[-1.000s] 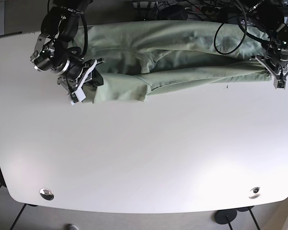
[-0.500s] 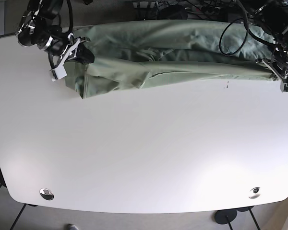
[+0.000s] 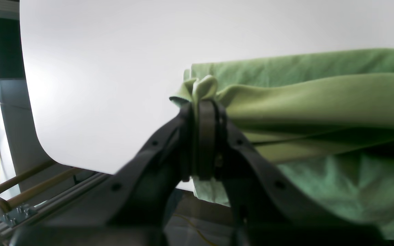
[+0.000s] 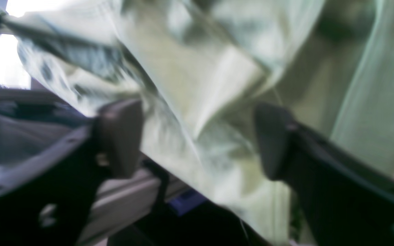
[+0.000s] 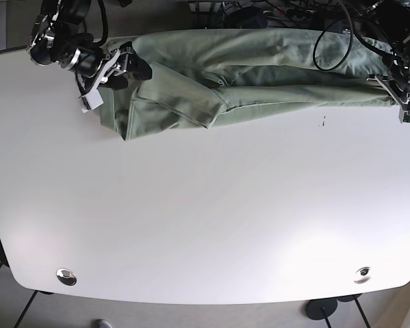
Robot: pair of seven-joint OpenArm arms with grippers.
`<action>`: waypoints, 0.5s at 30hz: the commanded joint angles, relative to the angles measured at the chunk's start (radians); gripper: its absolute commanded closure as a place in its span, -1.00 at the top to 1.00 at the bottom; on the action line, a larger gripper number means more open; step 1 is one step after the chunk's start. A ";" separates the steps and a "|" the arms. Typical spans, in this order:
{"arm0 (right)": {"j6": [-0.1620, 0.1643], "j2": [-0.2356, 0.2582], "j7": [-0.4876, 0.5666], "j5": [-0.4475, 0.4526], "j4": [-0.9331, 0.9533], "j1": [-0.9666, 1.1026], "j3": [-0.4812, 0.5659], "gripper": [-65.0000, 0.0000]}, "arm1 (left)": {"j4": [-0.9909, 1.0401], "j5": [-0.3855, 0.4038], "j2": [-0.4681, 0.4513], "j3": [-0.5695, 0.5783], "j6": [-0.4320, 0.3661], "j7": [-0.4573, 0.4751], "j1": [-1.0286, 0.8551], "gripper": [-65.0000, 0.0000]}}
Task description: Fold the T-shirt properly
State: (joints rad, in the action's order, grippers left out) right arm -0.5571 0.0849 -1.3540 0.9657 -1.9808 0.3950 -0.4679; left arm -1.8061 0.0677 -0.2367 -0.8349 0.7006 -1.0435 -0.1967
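The pale green T-shirt [image 5: 260, 72] lies stretched in a long band along the table's back edge, its left end bunched into a folded flap [image 5: 171, 106]. My left gripper [image 5: 404, 102], at the right in the base view, is shut on the shirt's right-end edge. The left wrist view shows its jaws [image 3: 202, 102] closed on a pinched fold of green cloth [image 3: 320, 99]. My right gripper [image 5: 116, 72] is over the shirt's left end. In the blurred right wrist view its fingers [image 4: 121, 136] stand wide apart, with cloth [image 4: 200, 78] beyond them.
The white table [image 5: 205, 205] stretches towards the front, with two round metal fittings [image 5: 66, 276] near its front corners. Black cables [image 5: 328, 41] hang behind the back edge near the left arm. A small dark mark [image 5: 322, 122] sits just in front of the shirt.
My right gripper has opened and shifted back and a little left over the shirt's left end, and that end now lies further left. My left gripper has moved slightly back, still holding its edge.
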 commanded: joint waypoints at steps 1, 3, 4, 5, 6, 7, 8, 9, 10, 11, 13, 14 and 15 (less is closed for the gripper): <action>-0.002 -0.014 0.015 0.016 0.025 0.002 0.016 0.62 | -0.016 0.002 -0.019 -0.004 -0.002 0.015 0.007 -1.00; -0.002 -0.021 0.017 0.016 0.100 -0.024 0.056 0.56 | -0.016 0.004 -0.019 -0.002 -0.002 0.015 0.007 -1.00; -0.002 -0.021 0.018 0.016 0.146 -0.028 0.085 0.49 | -0.016 0.004 -0.019 -0.002 -0.002 0.015 0.009 -1.00; -0.002 -0.021 0.021 0.016 0.163 -0.035 0.097 0.44 | -0.016 0.004 -0.019 -0.002 -0.002 0.015 0.009 -1.00; -0.002 -0.021 0.038 0.016 0.174 -0.041 0.122 0.39 | -0.016 0.004 -0.019 0.004 -0.002 0.015 0.009 -1.00; -0.002 -0.020 0.052 0.016 0.179 -0.041 0.142 0.36 | -0.016 0.004 -0.019 0.019 -0.002 0.015 0.009 -1.00; -0.002 -0.017 0.074 0.014 0.179 -0.041 0.173 0.30 | -0.016 0.004 -0.019 0.030 -0.002 0.015 0.009 -1.00; -0.001 -0.017 0.091 0.014 0.180 -0.041 0.188 0.23 | -0.016 0.004 -0.019 0.035 -0.002 0.015 0.009 -1.00; 0.001 -0.018 0.114 0.014 0.180 -0.044 0.209 0.10 | -0.016 0.004 -0.019 0.035 -0.002 0.015 0.009 -1.00; 0.013 -0.018 0.126 0.014 0.183 -0.046 0.225 -0.02 | -0.016 0.004 -0.019 0.038 -0.002 0.015 0.009 -1.00; 0.064 -0.020 0.143 0.017 0.214 -0.072 0.248 -0.46 | -0.016 0.004 -0.019 0.039 -0.002 0.015 0.009 -1.00; 0.076 -0.020 0.146 0.016 0.228 -0.087 0.257 -0.66 | -0.016 0.004 -0.019 0.039 -0.002 0.015 0.009 -1.00; 0.078 -0.020 0.146 0.016 0.249 -0.100 0.263 -0.85 | -0.016 0.004 -0.019 0.039 -0.002 0.015 0.009 -1.00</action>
State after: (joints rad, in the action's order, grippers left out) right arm -0.4717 0.0612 -1.2224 0.9508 -1.7100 0.2951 -0.2008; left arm -1.8061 0.0685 -0.2386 -0.7918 0.7006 -1.0401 -0.1936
